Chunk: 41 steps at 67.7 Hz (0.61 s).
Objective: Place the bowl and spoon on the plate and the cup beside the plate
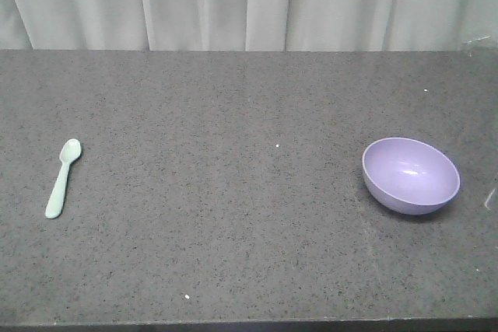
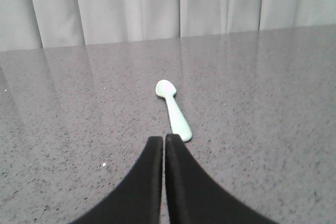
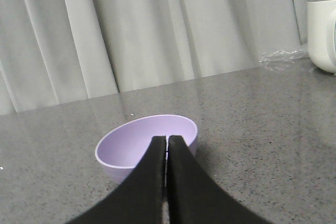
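Observation:
A lavender bowl (image 1: 411, 175) sits upright on the right side of the grey counter, also seen as the bowl (image 3: 131, 142) in the right wrist view. A pale mint spoon (image 1: 62, 177) lies flat at the left, scoop pointing away; the spoon (image 2: 173, 109) shows in the left wrist view. My left gripper (image 2: 164, 137) is shut and empty, its tips well short of the spoon's handle end. My right gripper (image 3: 166, 138) is shut and empty, hovering in front of the bowl. The plate and the cup are out of view. Neither gripper appears in the front view.
The speckled grey counter (image 1: 233, 215) runs to a white curtain (image 1: 249, 1) at the back. A white appliance (image 3: 321, 24) and a crumpled clear plastic wrap (image 3: 281, 56) stand at the far right. The counter's front edge (image 1: 249, 323) is near.

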Available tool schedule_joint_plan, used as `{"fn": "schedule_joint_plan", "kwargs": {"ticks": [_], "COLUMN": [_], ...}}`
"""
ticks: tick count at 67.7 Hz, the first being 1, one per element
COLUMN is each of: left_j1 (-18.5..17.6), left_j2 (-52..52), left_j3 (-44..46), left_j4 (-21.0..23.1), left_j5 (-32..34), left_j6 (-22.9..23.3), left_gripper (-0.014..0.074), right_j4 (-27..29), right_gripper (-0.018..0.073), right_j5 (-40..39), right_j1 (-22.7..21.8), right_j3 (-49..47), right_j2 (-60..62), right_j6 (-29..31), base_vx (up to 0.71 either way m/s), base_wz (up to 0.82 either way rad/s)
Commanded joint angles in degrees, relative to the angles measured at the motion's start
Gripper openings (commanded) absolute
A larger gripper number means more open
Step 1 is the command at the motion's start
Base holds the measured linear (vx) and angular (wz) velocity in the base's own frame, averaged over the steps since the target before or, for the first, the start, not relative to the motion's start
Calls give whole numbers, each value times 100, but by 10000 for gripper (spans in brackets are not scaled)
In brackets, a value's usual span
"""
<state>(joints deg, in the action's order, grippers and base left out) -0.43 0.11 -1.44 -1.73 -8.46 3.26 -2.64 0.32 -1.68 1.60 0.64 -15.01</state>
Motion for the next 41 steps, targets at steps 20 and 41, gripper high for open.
{"fn": "schedule_joint_plan", "kwargs": {"ticks": [20,41], "left_j1": [8,8], "left_j2": [92,1049], "left_j3": [248,2856], "left_j4": [2015,1014], "left_j5": [1492,-641], "left_j6": [1066,98], "left_gripper": [-6,9], "right_j4": [1557,-462], "right_gripper": [-3,48], "right_j5": [-478,271], "right_j1": [-30,480], "right_j3": [-292,-2837], "right_j2": [47,-1527], "right_j6": [23,84], "base_vx": [0,0], "base_wz": [0,0]}}
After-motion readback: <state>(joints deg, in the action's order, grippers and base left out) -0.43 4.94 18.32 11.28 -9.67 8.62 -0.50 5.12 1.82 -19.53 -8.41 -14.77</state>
